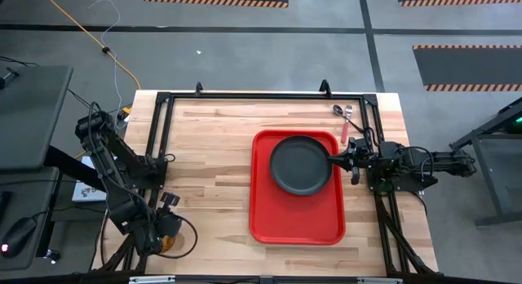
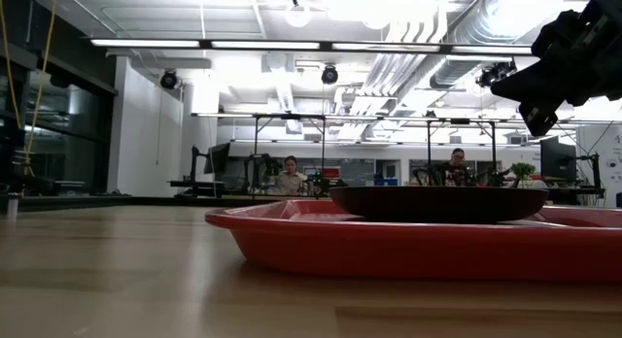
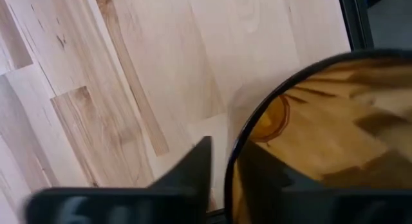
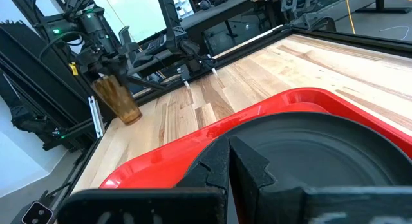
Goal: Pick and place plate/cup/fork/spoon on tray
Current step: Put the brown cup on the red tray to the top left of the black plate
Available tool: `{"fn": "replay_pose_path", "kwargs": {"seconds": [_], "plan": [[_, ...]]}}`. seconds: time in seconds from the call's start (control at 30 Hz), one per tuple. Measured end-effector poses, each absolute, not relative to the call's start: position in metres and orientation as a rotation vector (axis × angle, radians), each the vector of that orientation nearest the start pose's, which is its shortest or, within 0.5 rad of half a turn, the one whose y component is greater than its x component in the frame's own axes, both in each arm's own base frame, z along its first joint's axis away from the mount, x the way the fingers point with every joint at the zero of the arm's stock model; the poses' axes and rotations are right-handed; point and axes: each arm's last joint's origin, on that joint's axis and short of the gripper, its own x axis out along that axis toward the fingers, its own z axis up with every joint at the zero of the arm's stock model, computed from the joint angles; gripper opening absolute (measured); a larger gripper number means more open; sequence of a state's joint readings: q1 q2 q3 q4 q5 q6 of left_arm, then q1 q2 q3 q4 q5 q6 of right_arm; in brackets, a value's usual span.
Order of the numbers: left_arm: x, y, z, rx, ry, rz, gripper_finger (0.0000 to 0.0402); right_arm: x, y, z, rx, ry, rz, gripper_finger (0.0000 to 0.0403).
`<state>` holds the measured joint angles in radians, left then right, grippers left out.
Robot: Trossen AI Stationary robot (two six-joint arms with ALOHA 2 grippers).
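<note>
The dark plate [image 1: 300, 164] rests flat on the far half of the red tray [image 1: 294, 219]; both also show in the low view, plate [image 2: 428, 204] and tray [image 2: 389, 246]. My right gripper [image 1: 336, 159] hovers at the plate's right rim, fingers together [image 4: 228, 153], and in the low view [image 2: 505, 85] it is clear above the plate. My left gripper [image 1: 167, 228] is at the table's near left corner, shut on the amber cup [image 4: 117, 98]. The pink-handled fork [image 1: 345, 127] and the spoon [image 1: 338, 110] lie on the table beyond the tray's far right corner. My left gripper has the cup's rim [image 3: 233, 153] pinched between its fingers, one finger inside the cup [image 3: 264, 176] and one outside [image 3: 193, 169]. The cup stands nearly upright below the gripper, a little tilted. Whether its base touches the table cannot be told.
A black metal frame [image 1: 163, 129] runs along the table's left, far and right sides. The near half of the tray is bare red surface. Bare wood lies between the left arm and the tray. People sit at desks in the room beyond the table [image 2: 290, 173].
</note>
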<state>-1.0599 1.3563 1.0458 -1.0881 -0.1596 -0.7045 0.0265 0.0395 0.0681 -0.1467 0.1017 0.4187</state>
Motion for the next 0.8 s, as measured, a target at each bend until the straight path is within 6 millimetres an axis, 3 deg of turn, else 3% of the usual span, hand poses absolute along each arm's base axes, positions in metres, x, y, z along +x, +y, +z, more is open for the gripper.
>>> {"fn": "replay_pose_path", "kwargs": {"seconds": [0.07, 0.2, 0.47, 0.67, 0.8], "plan": [[0.118, -0.2, 0.249, 0.232, 1.321, -0.281, 0.0012, 0.095, 0.0, 0.17, 0.41, 0.1, -0.098, 0.0], [0.124, -0.197, 0.253, 0.207, 1.325, -0.261, 0.0015, 0.095, 0.0, 0.17, 0.41, 0.1, -0.098, 0.0], [0.164, -0.179, 0.289, 0.11, 1.244, -0.218, 0.0005, 0.095, 0.0, 0.17, 0.411, 0.1, -0.098, 0.0], [0.203, -0.137, 0.321, 0.032, 1.184, -0.103, 0.0004, 0.095, 0.0, 0.17, 0.411, 0.1, -0.099, 0.0], [0.23, -0.095, 0.331, -0.029, 1.126, 0.048, 0.0003, 0.095, 0.0, 0.17, 0.411, 0.1, -0.098, 0.0]]}}
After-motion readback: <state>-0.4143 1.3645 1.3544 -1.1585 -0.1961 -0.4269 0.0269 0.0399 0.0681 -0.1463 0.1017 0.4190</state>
